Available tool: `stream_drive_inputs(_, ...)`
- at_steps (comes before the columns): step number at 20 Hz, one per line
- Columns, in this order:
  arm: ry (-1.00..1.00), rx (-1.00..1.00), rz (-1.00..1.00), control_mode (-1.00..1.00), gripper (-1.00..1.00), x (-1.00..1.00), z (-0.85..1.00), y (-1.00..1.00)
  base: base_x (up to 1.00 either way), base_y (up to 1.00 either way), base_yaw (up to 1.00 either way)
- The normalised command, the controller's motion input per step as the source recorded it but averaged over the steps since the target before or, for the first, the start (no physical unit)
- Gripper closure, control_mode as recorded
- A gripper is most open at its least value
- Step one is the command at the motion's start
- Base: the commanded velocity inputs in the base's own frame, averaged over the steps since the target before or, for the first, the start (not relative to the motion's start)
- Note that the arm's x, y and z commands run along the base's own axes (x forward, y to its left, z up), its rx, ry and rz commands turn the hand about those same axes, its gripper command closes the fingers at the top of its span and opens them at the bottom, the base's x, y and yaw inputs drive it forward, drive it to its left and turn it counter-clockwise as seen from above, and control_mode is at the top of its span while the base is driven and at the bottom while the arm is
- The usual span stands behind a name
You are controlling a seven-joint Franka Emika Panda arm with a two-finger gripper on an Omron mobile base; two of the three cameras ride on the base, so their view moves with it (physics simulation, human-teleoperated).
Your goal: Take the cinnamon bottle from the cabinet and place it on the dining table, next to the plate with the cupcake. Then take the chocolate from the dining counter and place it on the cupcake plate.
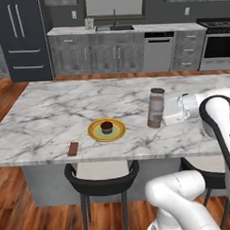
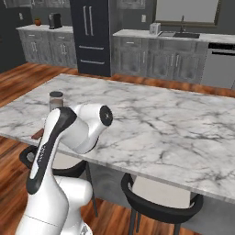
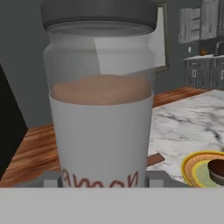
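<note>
The gripper [image 1: 165,111] holds the bottle [image 1: 156,108] upright, fingers pinching its lower body from the side. The bottle's base sits at or just above the table [image 1: 50,110]; contact cannot be confirmed. It stands near the plate [image 1: 106,130], on the plate's right in the left base view, with a gap between them. The side grip keeps the cap up and the contents level, and leaves the base free to set down flat. The cupcake [image 1: 106,127] sits at the plate centre. The chocolate [image 1: 73,148] lies flat near the table's front edge, left of the plate, untouched. Judgement: the first placement is close to complete; release comes next, then the chocolate transfer.
</note>
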Motion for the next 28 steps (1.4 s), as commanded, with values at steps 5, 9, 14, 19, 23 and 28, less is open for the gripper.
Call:
stream_drive_inputs(5,0.22,-0.01,0.2,-1.0,1.0,0.38,-0.31,-0.28,0.0,0.0,0.0)
stream_drive_inputs(9,-0.05,-0.03,0.09,-1.0,1.0,0.29,-0.38,-0.03,0.0,0.0,0.0)
stream_drive_inputs(14,-0.09,-0.05,0.05,-1.0,1.0,0.37,-0.43,-0.02,0.0,0.0,0.0)
stream_drive_inputs(19,-0.03,-0.01,0.06,-1.0,1.0,0.49,-0.24,-0.11,0.0,0.0,0.0)
stream_drive_inputs(23,0.0,0.0,0.09,-1.0,1.0,0.46,-0.19,-0.15,0.0,0.0,0.0)
stream_drive_inputs(28,0.0,0.0,0.12,-1.0,1.0,0.37,-0.3,-0.08,0.0,0.0,0.0)
